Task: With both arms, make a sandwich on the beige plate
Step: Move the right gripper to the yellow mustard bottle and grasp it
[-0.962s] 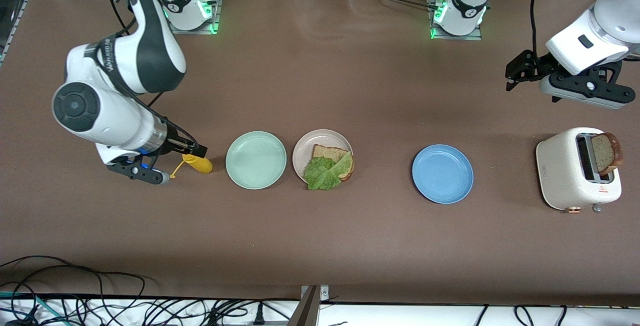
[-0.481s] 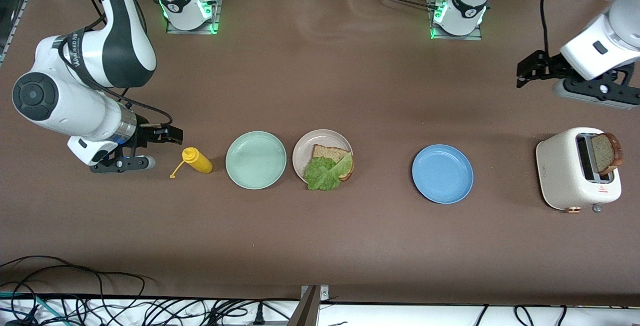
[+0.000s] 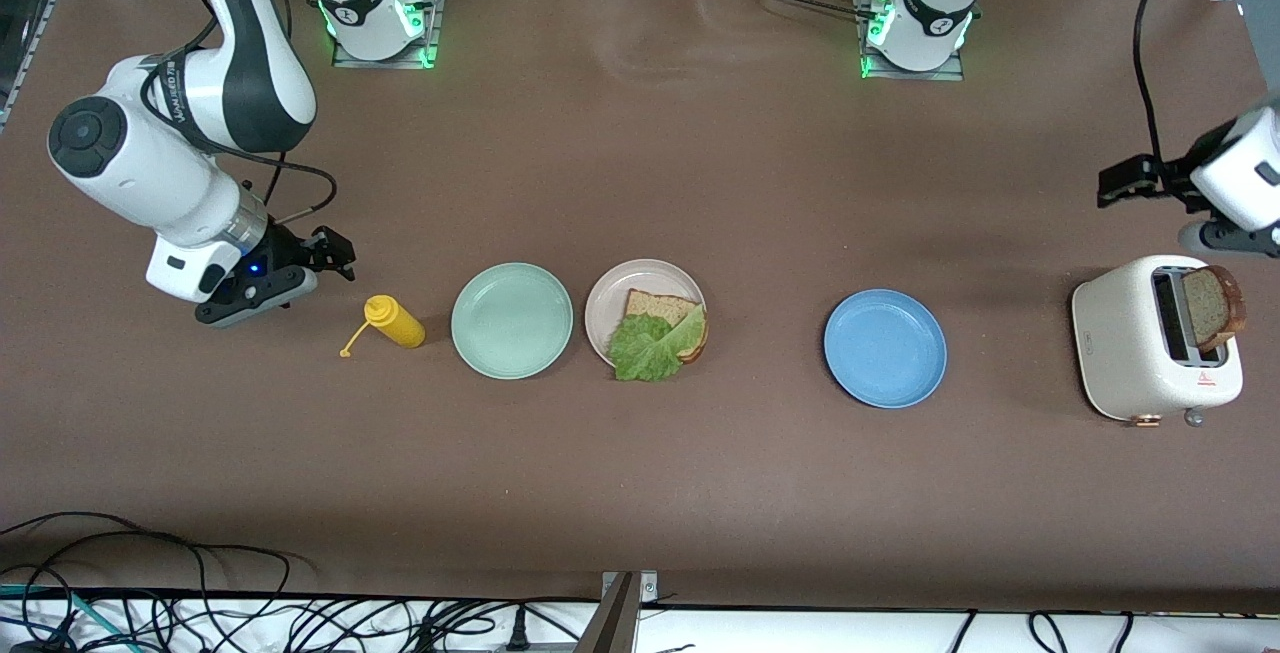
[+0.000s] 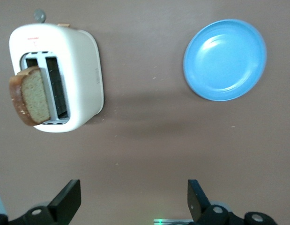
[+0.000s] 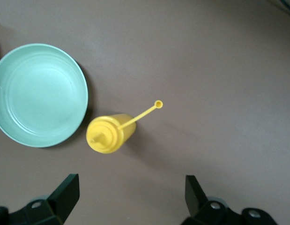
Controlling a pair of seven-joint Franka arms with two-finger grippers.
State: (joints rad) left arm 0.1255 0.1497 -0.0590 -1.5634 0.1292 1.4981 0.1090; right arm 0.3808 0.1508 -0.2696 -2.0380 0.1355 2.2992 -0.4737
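The beige plate [image 3: 615, 285] sits mid-table between a mint-green and a blue plate. On it lies one brown toast slice [image 3: 660, 306], with a ruffled lettuce leaf [image 3: 648, 349] on top that hangs over the rim. A second toast slice [image 3: 1213, 306] [image 4: 30, 96] sticks up from a slot of the cream toaster [image 3: 1125, 343] [image 4: 84, 70] at the left arm's end. My left gripper [image 3: 1108, 183] [image 4: 134, 192] hangs open and empty over the table beside the toaster. My right gripper [image 3: 338, 253] [image 5: 130, 187] is open and empty, well above the table beside the yellow bottle.
A yellow squeeze bottle [image 3: 399, 324] [image 5: 109, 133] stands upright with its cap dangling, toward the right arm's end. Beside it is the mint-green plate [image 3: 512, 320] [image 5: 39, 93]. The blue plate [image 3: 885, 348] [image 4: 224, 58] lies between the beige plate and the toaster. Cables run along the table's front edge.
My right gripper has drawn back from the yellow bottle, which stays standing. My left gripper has swung toward the left arm's end of the table, closer to the toaster.
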